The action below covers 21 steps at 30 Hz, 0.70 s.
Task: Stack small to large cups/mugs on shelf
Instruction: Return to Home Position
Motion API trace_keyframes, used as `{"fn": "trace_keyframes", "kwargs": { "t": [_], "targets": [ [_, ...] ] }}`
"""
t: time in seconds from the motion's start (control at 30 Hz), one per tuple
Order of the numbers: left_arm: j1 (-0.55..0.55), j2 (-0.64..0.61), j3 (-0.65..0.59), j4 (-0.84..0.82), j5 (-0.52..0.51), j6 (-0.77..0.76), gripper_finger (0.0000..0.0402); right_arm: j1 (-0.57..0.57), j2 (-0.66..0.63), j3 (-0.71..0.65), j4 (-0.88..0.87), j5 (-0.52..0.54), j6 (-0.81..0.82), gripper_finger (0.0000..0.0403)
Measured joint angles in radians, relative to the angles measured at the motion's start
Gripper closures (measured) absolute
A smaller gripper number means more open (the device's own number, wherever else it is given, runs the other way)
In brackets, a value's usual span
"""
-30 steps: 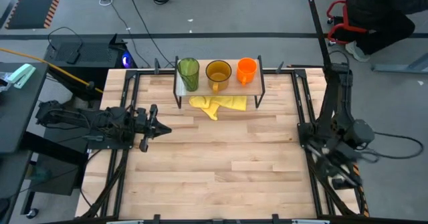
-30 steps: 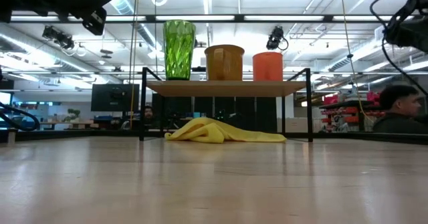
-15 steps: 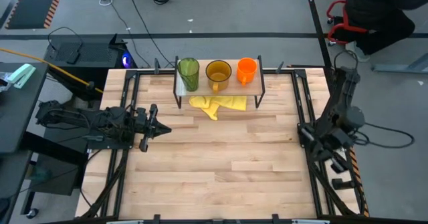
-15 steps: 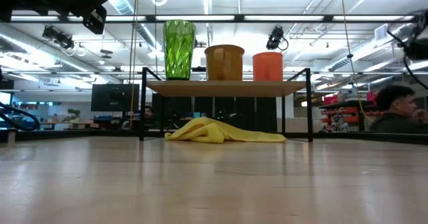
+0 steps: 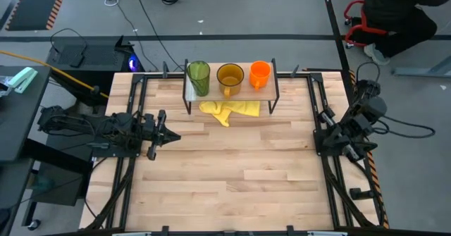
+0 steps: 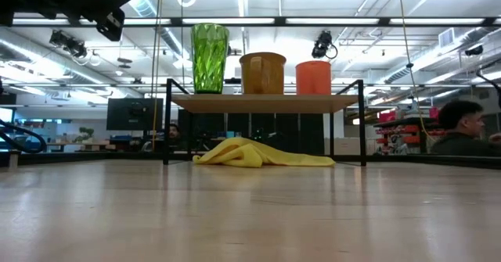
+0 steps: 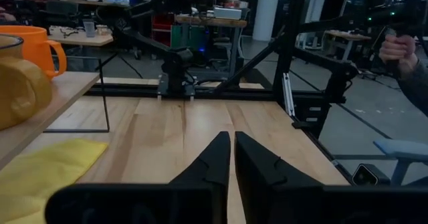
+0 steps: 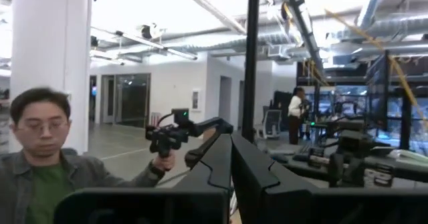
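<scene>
Shelf (image 6: 262, 102) holds green tumbler (image 5: 199, 77), yellow mug (image 5: 230, 76), orange mug (image 5: 259, 73). L pincer (image 7: 232, 136) fingers together, left of shelf; R pincer (image 8: 231, 138) prob. together, right of it.

A crumpled yellow cloth (image 5: 230, 110) lies on the wooden tabletop (image 5: 232, 172), upper centre of the high view. A person (image 5: 394, 14) in dark clothing is in the upper right corner.

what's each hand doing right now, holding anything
Left hand, over the table's left side: closed, empty.
Right hand, at the table's right edge: closed, empty.
</scene>
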Motion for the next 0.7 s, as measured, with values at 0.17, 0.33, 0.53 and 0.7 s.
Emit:
{"fn": "trace_keyframes", "kwargs": {
  "t": [0.17, 0.33, 0.53, 0.7],
  "targets": [
    [0.000, 0.000, 0.000, 0.005, 0.000, 0.007, 0.0376, 0.000, -0.067, 0.000, -0.023, 0.000, -0.006, 0.0387],
    [0.000, -0.013, 0.000, 0.021, -0.001, 0.022, 0.0369, 0.000, -0.127, -0.003, -0.060, 0.001, -0.003, 0.0387],
    [0.001, -0.071, 0.001, 0.020, 0.000, 0.023, 0.0367, 0.000, -0.136, -0.091, 0.039, 0.001, 0.027, 0.0387],
    [0.001, -0.139, 0.001, -0.017, 0.000, 0.023, 0.0375, 0.000, -0.136, -0.156, 0.110, 0.000, 0.043, 0.0387]
  ]
}}
